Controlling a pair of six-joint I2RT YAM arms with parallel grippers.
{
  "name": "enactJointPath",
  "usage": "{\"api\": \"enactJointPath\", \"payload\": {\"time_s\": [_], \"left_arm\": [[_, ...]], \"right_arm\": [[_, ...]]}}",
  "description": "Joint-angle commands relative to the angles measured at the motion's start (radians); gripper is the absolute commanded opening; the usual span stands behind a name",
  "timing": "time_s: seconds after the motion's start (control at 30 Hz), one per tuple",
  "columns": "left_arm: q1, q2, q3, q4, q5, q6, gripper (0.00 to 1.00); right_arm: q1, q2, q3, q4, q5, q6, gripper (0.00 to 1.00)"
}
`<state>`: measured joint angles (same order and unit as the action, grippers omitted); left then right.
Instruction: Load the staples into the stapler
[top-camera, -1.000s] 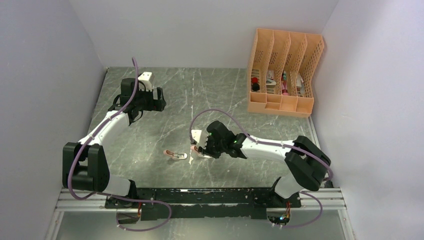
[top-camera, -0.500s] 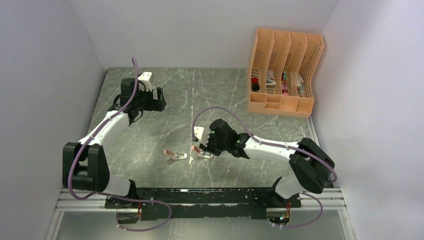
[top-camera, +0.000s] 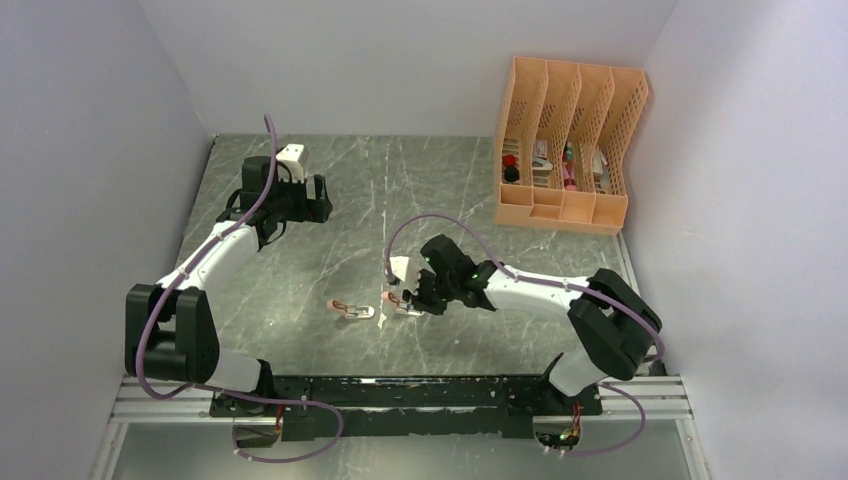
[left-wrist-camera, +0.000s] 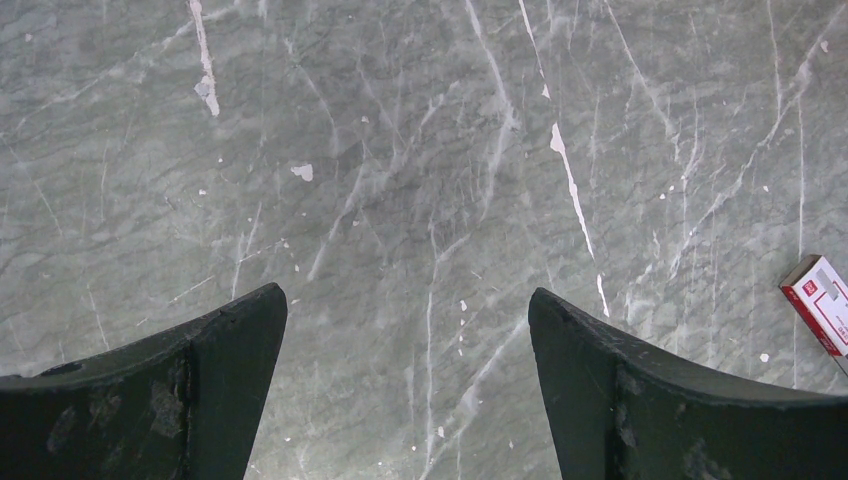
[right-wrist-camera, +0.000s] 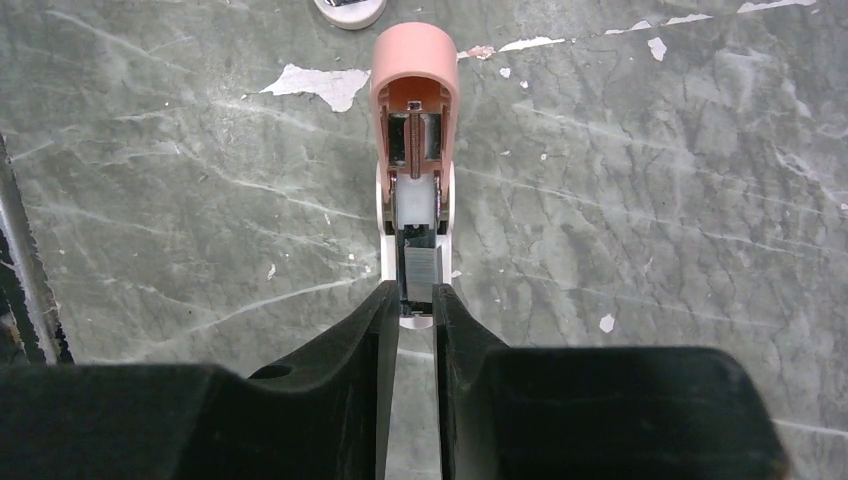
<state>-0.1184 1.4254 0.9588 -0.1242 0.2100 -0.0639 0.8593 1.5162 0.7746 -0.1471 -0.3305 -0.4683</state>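
The salmon-pink stapler (right-wrist-camera: 415, 75) lies opened flat on the marble table, its lid swung away from me and its white channel facing up. A grey strip of staples (right-wrist-camera: 420, 270) sits in that channel. My right gripper (right-wrist-camera: 415, 292) is shut narrowly on the strip's near end, one fingertip on each side. From above, the right gripper (top-camera: 408, 298) hangs over the stapler (top-camera: 396, 300) at mid-table. The red-and-white staples box (left-wrist-camera: 820, 305) peeks in at the right edge of the left wrist view. My left gripper (left-wrist-camera: 405, 293) stands wide open over bare marble, at the back left (top-camera: 322, 200).
A second small pink stapler (top-camera: 350, 310) lies just left of the first; its round end (right-wrist-camera: 350, 10) shows at the top of the right wrist view. An orange desk organizer (top-camera: 570, 140) with odds and ends stands at the back right. Walls close both sides.
The right arm has shifted a little over the stapler and its jaws have narrowed slightly. The left arm has not moved.
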Motion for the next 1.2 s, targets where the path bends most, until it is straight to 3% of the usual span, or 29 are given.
{"api": "enactJointPath", "payload": {"time_s": [0.0, 0.8, 1.17], "left_arm": [[0.011, 0.01, 0.037, 0.022, 0.025, -0.002, 0.95], [0.011, 0.012, 0.037, 0.022, 0.023, -0.001, 0.95], [0.012, 0.013, 0.037, 0.022, 0.025, -0.002, 0.95]], "right_arm": [[-0.002, 0.022, 0.029, 0.017, -0.02, -0.001, 0.23], [-0.002, 0.064, 0.038, 0.03, -0.014, -0.016, 0.2], [-0.002, 0.066, 0.044, 0.019, -0.018, -0.017, 0.15]]}}
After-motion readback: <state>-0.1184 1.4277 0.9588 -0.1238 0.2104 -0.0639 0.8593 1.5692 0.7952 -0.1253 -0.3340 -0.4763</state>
